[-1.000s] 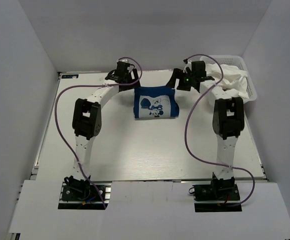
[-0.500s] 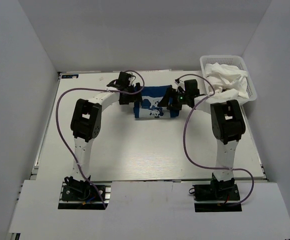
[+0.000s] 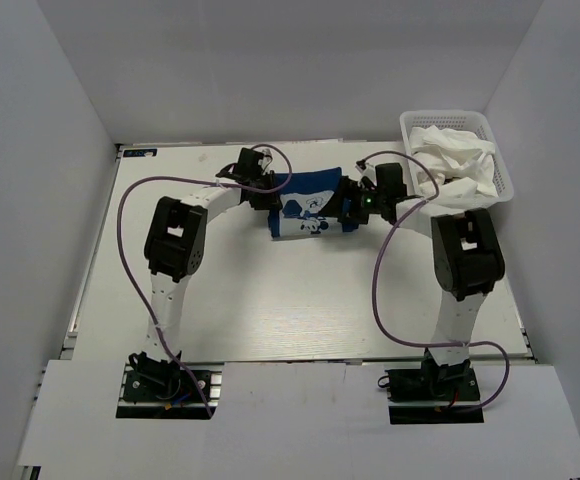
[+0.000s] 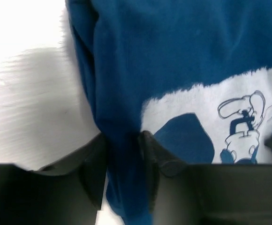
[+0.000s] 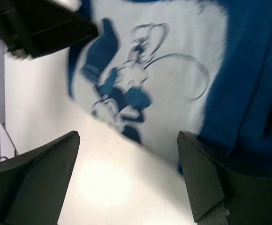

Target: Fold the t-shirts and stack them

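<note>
Navy t-shirt point(image 4: 173, 56) lies crosswise near table's point(image 3: 270, 300) far edge: left gripper point(image 4: 124, 145) pinches one end, right gripper point(image 5: 127, 140) gapes over the other.

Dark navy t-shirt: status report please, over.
Left gripper shut on edge of dark navy printed cloth t-shirt. Right gripper open above its print. White cloth t-shirt in white plastic lattice basket. Nothing obstructing.

Pale table point(image 3: 270, 300) with navy t-shirt point(image 3: 310, 210), basket point(image 3: 450, 114)
</note>
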